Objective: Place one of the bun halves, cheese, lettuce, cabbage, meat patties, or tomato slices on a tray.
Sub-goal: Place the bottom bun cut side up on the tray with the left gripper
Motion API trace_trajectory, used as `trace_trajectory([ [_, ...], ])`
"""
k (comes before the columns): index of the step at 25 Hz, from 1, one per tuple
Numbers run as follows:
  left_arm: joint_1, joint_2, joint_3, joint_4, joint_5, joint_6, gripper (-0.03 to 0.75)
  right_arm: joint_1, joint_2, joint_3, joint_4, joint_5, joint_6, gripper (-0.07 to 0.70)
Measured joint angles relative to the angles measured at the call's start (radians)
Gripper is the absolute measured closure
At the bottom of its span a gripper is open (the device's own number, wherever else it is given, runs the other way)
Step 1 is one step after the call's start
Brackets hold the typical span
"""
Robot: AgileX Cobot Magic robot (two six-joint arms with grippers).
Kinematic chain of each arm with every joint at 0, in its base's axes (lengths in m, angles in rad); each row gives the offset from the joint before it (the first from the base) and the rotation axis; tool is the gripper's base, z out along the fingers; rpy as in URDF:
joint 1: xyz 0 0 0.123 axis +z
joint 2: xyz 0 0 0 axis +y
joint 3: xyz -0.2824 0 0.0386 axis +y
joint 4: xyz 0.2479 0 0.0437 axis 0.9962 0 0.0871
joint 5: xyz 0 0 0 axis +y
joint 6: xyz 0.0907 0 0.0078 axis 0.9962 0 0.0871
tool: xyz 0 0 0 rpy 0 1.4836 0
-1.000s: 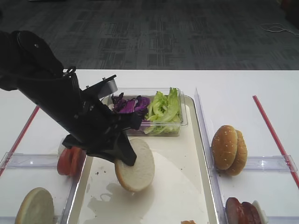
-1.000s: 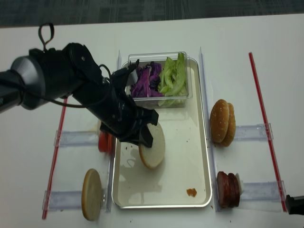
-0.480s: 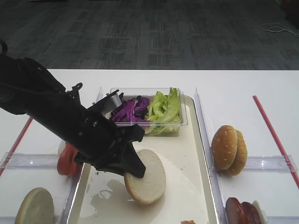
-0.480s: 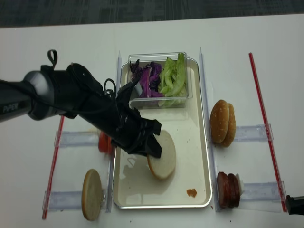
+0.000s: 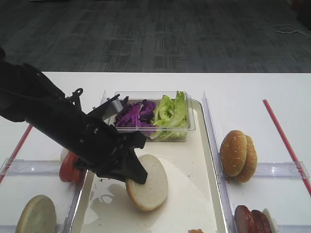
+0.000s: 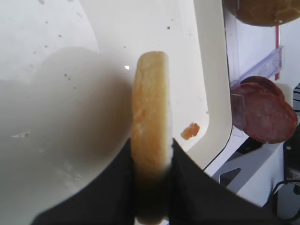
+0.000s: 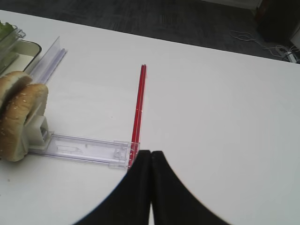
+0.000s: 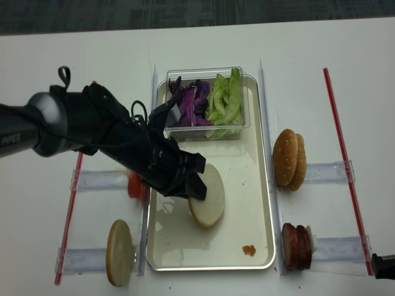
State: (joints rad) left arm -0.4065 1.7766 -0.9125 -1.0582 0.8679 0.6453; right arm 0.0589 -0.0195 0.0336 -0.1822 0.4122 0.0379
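My left gripper is shut on the edge of a pale bun half. It holds the bun tilted low over the middle of the cream-silver tray. Whether the bun's lower rim touches the tray I cannot tell. Lettuce and purple cabbage fill a clear box at the tray's far end. My right gripper is slightly open and empty over bare table at the far right.
Tomato slices and another bun half stand in clear holders left of the tray. Domed buns and meat patties stand to its right. Red strips edge the work area.
The left gripper carried the bun half rightward and down toward the tray's middle, then eased slightly back. The right gripper has not moved.
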Motion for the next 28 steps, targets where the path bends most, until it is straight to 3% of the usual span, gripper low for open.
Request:
trace_trajectory([
  [23, 0.000, 0.045, 0.002, -0.037, -0.020, 0.000, 0.609, 0.000, 0.000, 0.000, 0.000, 0.000, 0.002, 0.498],
  [28, 0.000, 0.045, 0.002, -0.034, -0.020, -0.013, 0.552, 0.000, 0.000, 0.000, 0.000, 0.000, 0.002, 0.498],
])
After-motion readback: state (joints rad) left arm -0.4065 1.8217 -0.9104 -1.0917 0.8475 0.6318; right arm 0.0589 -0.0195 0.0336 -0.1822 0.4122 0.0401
